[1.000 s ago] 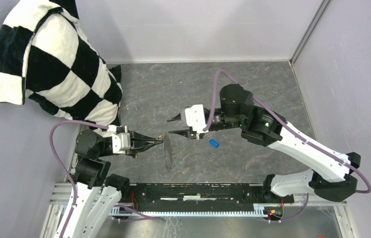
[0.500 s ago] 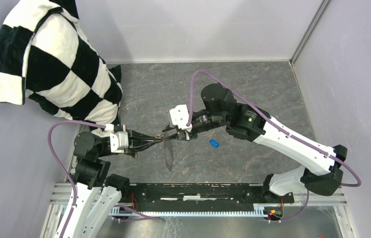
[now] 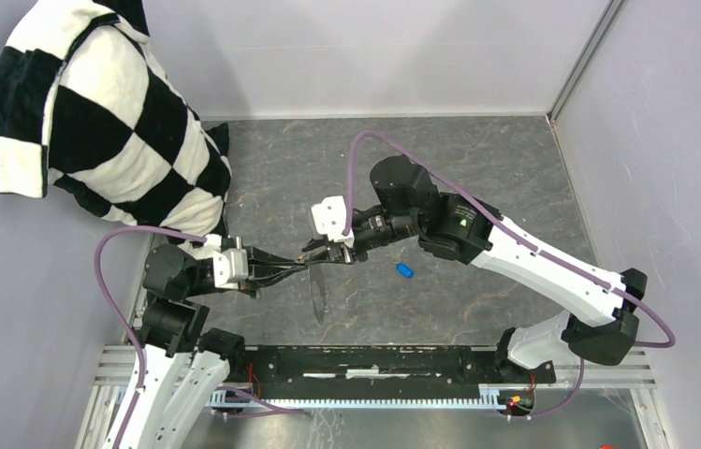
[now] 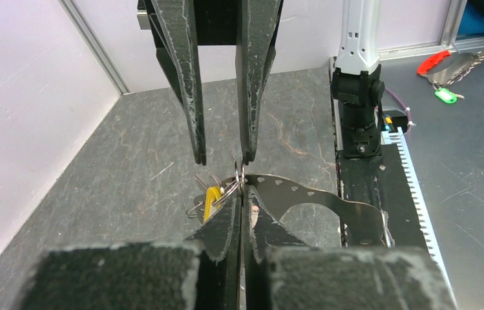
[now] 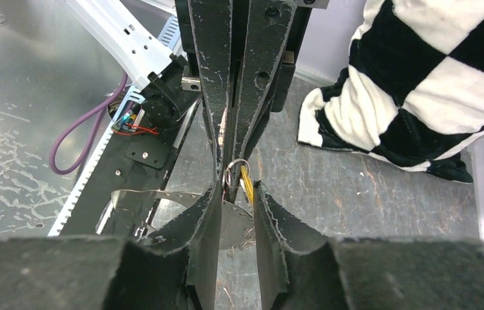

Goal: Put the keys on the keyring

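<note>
Keyring [image 3: 318, 296], edge-on over the table [image 3: 477, 178] from above, pinched in the closed left gripper [image 3: 306, 266]. Only from the wrists: yellow key [image 4: 212, 197] hanging at that pinch. Only from above: blue key [image 3: 404, 270] flat on the table, apart. Checkered cloth [image 3: 94, 122] far left. Right gripper [image 3: 327, 253] tip to tip with the left, jaws narrowly parted astride the keyring's top; forearm stretched high, leftward.
</note>
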{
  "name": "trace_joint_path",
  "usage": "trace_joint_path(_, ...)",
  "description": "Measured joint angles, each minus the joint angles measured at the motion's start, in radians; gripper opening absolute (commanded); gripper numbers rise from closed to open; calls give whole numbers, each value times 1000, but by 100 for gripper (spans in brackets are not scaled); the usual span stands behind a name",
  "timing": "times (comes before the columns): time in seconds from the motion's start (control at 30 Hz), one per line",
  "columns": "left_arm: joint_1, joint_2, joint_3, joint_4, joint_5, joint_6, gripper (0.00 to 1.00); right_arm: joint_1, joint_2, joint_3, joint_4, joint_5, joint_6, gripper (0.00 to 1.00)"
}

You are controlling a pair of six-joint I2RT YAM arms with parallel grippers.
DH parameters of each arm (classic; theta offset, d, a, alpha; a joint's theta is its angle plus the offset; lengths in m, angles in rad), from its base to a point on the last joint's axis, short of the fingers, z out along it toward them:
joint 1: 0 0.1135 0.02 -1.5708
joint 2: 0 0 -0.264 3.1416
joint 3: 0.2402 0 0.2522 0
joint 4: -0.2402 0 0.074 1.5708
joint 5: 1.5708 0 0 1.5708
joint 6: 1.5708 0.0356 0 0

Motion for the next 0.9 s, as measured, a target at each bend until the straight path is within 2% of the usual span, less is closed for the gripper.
trace_joint_path(0.27, 0, 1, 1, -18, -1, 23, 2, 4, 31, 24, -31, 0, -1, 25)
trace_joint_path(0.3, 0, 2, 1, -18, -1, 24, 2, 4, 32, 26, -35, 1, -1, 23)
trace_joint_path(0.43, 0, 2, 2, -19, -5, 36, 2, 7, 43, 47, -58, 2, -5, 1)
trace_joint_path(0.63, 0, 2, 2, -32, -10, 50, 2, 10, 51, 63, -84, 17, -7, 0)
trace_joint_path(0.73, 0, 5, 9, -53, -14, 70, 8, 11, 51, 63, -85, 30, -3, 0)
trace_joint_path(0.9, 0, 12, 42, -143, -24, 163, 30, 11, 50, 63, -82, 68, 20, 0)
